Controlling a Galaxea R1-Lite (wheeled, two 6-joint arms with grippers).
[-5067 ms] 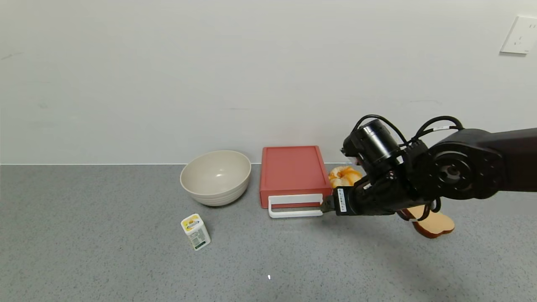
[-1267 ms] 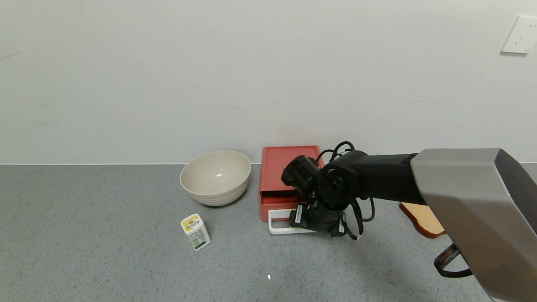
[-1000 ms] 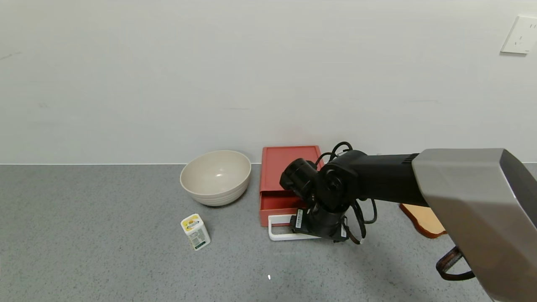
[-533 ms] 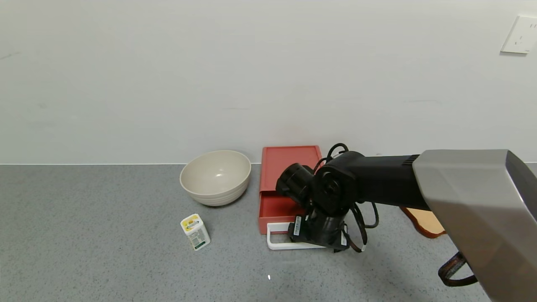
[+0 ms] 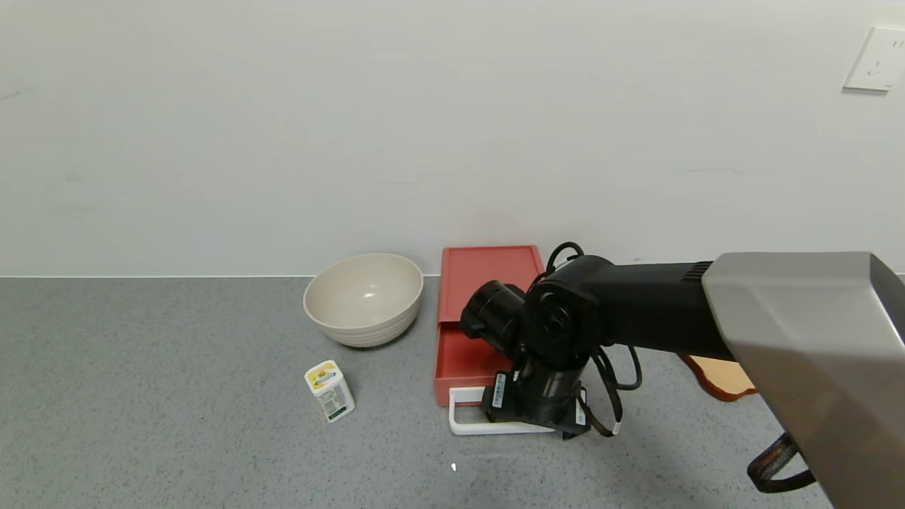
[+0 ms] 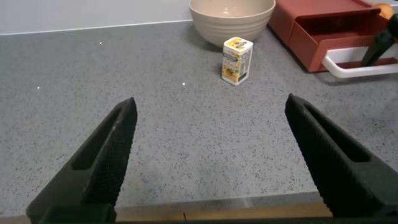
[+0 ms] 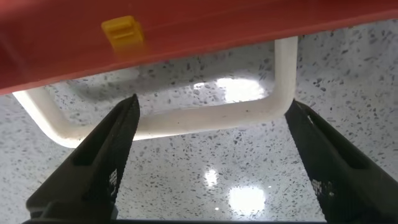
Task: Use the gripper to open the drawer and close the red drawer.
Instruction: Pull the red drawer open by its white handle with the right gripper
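One red drawer (image 5: 463,360) sits half out near the counter's (image 5: 177,424) back edge; the right tool (image 5: 527,417), spread wide, straddles its white handle (image 7: 186,121). One bowl (image 5: 364,297), one small carton (image 5: 329,390). Left tool (image 6: 211,155) spread wide, idle.

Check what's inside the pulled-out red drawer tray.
The salmon-red plastic drawer tray shows a small yellow block inside. The right pincer, at the white loop handle, and its black arm cover the tray's right part.

place: kitchen-style counter | evidence: speckled grey countertop (image 5: 177,424), bowl (image 5: 363,298), wall outlet (image 5: 877,59)
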